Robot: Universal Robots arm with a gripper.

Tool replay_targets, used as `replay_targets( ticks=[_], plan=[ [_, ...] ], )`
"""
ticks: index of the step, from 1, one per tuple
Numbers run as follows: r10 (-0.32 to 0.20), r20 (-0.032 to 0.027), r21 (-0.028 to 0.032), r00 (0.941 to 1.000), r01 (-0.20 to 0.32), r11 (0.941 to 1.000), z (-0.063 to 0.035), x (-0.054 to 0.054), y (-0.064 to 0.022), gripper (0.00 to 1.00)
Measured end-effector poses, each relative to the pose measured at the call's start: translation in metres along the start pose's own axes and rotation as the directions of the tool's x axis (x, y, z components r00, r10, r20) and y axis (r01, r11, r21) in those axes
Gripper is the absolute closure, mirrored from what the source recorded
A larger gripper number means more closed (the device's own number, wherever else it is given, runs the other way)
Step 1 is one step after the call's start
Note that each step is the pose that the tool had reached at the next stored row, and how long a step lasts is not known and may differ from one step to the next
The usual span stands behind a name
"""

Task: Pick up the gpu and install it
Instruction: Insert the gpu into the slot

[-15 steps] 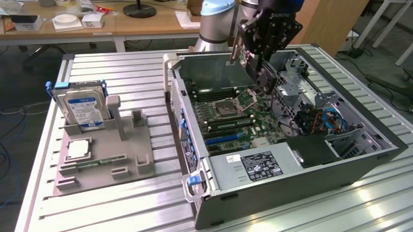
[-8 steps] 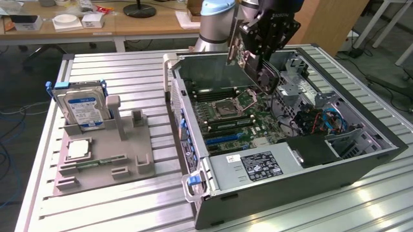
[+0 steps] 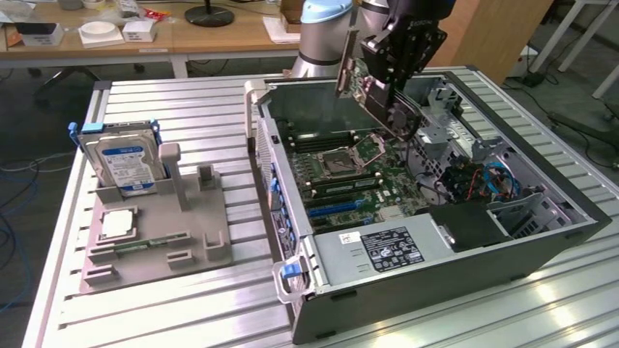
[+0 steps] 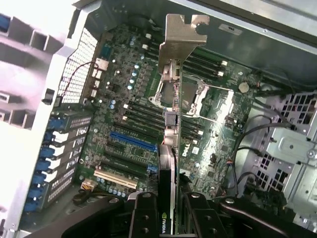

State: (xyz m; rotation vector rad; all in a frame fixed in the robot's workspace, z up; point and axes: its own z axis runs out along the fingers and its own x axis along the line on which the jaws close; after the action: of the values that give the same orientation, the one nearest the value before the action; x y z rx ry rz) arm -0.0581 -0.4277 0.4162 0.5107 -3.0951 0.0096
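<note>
The pincer (image 4: 171, 215) is clamped on the gpu (image 4: 170, 124), one black finger (image 4: 143, 218) pressed against each flat face. It holds the card on edge in the air over the open computer case (image 3: 416, 290). The silvery bracket (image 4: 184, 37) is at the end of the card farthest from the pincer. The card hangs above the motherboard (image 3: 358, 181), roughly over the processor socket (image 3: 346, 154), and sits in no slot.

The case lies on its side on the slatted metal tabletop (image 3: 174, 312), on the exterior view's right half, with its open side facing up. Inside, the motherboard covers the floor of the case. Its long blue expansion slot (image 4: 131, 141) and the pale one beside it have nothing in them. A grey power supply (image 3: 382, 250) with a black label fills the near end of the case. Toward the exterior view's right there is a metal drive cage (image 3: 541, 210) with blue cables (image 3: 493, 177) beside it.

On the exterior view's left half of the tabletop sits a grey parts holder (image 3: 208, 225), well apart from the pincer. A silver hard drive (image 3: 124, 161) with a blue-and-white label stands upright in the holder's far slot. A square silver chip (image 3: 116, 223) lies flat in a recess nearer the front. A narrow green memory stick (image 3: 153, 241) lies in a groove just beside that chip.
</note>
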Motion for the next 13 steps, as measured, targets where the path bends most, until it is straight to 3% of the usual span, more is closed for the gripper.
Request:
replay_targets(
  ticks=[6, 13],
  plan=[
    [-0.080, 0.0005, 0.0004, 0.9968, 0.080, 0.9968, 0.0001, 0.0003, 0.0001, 0.74],
    [-0.165, 0.0009, 0.0009, 0.9863, 0.165, 0.9863, 0.0001, 0.0007, 0.0001, 0.74]
  ],
)
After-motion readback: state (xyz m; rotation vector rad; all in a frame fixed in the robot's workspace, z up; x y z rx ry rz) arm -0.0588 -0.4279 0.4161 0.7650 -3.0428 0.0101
